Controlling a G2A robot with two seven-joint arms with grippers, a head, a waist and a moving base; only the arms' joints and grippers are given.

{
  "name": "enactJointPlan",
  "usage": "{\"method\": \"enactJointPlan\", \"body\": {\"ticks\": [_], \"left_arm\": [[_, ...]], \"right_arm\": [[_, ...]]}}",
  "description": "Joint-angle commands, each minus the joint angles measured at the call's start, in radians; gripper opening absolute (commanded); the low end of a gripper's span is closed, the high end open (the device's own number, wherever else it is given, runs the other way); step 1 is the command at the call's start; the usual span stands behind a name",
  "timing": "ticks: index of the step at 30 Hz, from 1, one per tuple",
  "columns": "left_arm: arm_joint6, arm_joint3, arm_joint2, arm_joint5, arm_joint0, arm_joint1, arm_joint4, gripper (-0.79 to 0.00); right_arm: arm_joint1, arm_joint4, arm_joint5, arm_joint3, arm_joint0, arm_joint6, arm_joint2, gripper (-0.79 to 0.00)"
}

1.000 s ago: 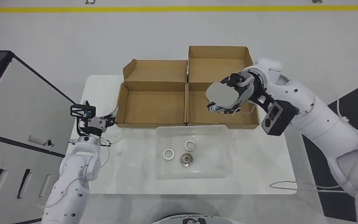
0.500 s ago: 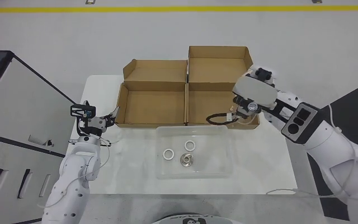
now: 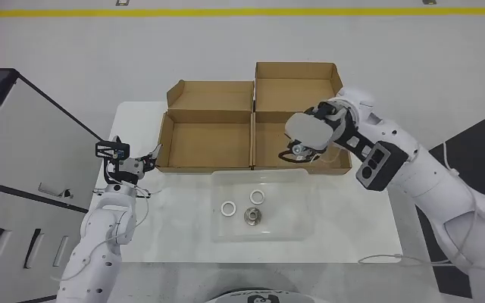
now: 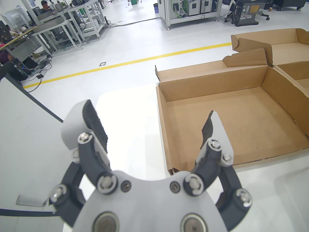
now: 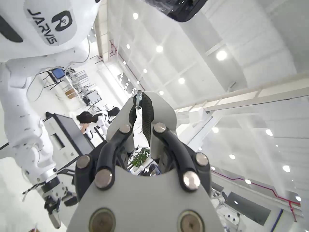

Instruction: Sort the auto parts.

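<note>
Screw, small and threaded, sits pinched at the very tips of the right gripper, whose fingers are closed on it with barely a gap. The wrist is turned so the gripper faces the ceiling lights rather than the table, a pose that reads as a carry rather than a drop. A grip that far out on the tips could let the screw slip as the wrist turns.

From above, that arm hangs over the right box, which looks like the likely bin for this part. Two white rings and a metal part lie unsorted in the clear tray. It sits just in front of both boxes, apparently so that either arm can reach it.

The left gripper hovers over the table with its fingers spread wide and nothing between them. It is just beside the left box, well apart from the tray and out of the working arm's way.

The right wrist view settles what is held, a part too small to make out from overhead. The top view settles where, placing the arm over the cardboard. The left wrist view looks out across the lab, with the left box's brown floor off to the right.
</note>
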Motion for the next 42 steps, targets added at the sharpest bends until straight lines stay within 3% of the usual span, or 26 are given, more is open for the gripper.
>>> {"method": "enactJointPlan", "body": {"ticks": [1, 13, 36, 42], "left_arm": [[0.000, 0.000, 0.000, 0.000, 0.000, 0.000, 0.000, 0.000], [0.000, 0.000, 0.000, 0.000, 0.000, 0.000, 0.000, 0.000], [0.000, 0.000, 0.000, 0.000, 0.000, 0.000, 0.000, 0.000], [0.000, 0.000, 0.000, 0.000, 0.000, 0.000, 0.000, 0.000]], "right_arm": [[0.001, -0.021, -0.005, 0.007, 0.015, 0.005, -0.010, -0.785], [-0.003, 0.092, 0.013, -0.033, 0.014, -0.013, -0.024, -0.785], [0.003, 0.095, 0.013, -0.042, 0.009, -0.013, -0.020, -0.785], [0.019, 0.047, -0.051, -0.038, -0.018, 0.103, 0.040, -0.785]]}}
